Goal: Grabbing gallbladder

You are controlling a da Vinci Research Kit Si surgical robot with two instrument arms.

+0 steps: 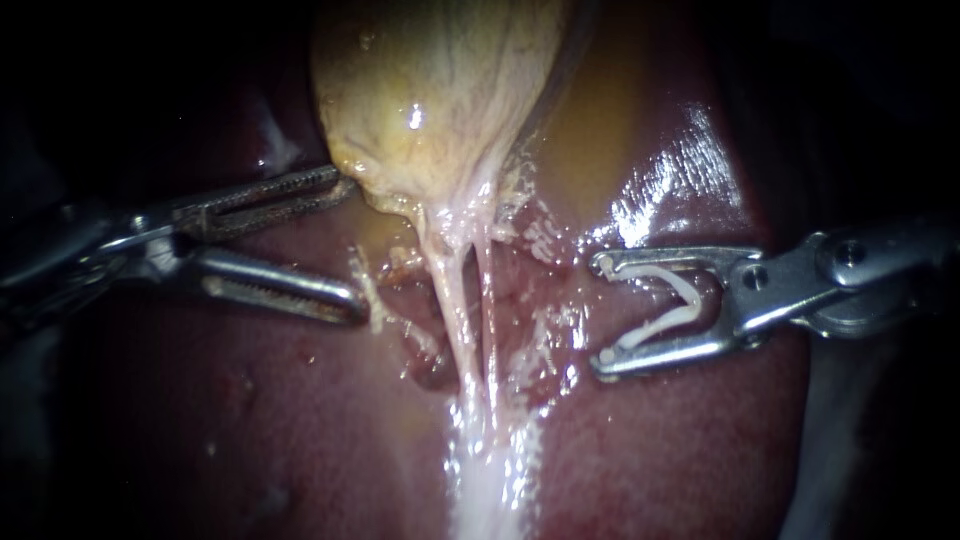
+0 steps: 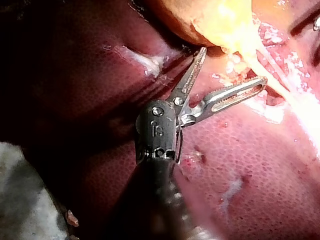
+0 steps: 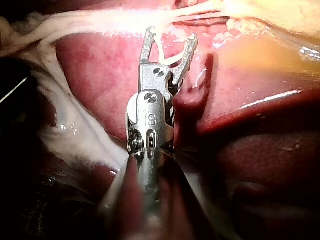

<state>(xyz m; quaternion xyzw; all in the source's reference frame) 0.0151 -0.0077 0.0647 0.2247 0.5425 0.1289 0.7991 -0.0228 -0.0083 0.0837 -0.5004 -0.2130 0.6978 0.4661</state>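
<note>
The yellowish gallbladder (image 1: 430,100) hangs at the top centre over the dark red liver (image 1: 250,420). Two pale tubes (image 1: 462,310) run down from its narrow end. My left instrument (image 1: 350,240) has its jaws open wide beside that end. The upper jaw lies against the gallbladder's lower left edge and the lower jaw rests over the liver. In the left wrist view the left instrument (image 2: 233,66) shows the same gap just short of the gallbladder (image 2: 200,15). My right instrument (image 1: 600,312) stands right of the tubes, its spread jaws holding a white clip (image 1: 665,305).
Frayed pale tissue (image 1: 540,340) and wet glare surround the tubes on the liver bed. In the right wrist view the right instrument (image 3: 171,35) with its clip (image 3: 167,59) points at a whitish strand (image 3: 115,20); a liver fold (image 3: 200,90) lies beside it.
</note>
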